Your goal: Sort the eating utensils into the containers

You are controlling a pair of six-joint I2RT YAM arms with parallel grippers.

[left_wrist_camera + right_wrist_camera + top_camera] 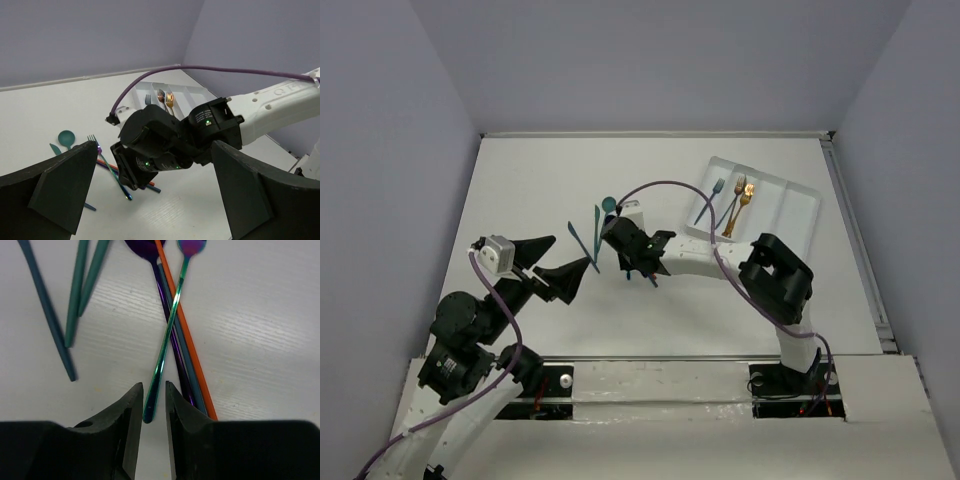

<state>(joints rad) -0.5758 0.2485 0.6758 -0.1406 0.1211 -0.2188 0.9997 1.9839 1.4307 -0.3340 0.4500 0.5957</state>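
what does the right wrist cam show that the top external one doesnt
Only the right wrist view: the right gripper with its fingertips either side of the end of an iridescent green-purple handle, which crosses a purple utensil and an orange handle.
Only the top external view: the white tray holding a blue fork and a gold fork, plus the left gripper, open, off to the side.
Both: the teal utensils lying loose on the table.

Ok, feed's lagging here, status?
Left hand open, empty. Right hand open narrowly astride iridescent utensil, at its handle tip, not clamped. It lies crossed over the orange handle.
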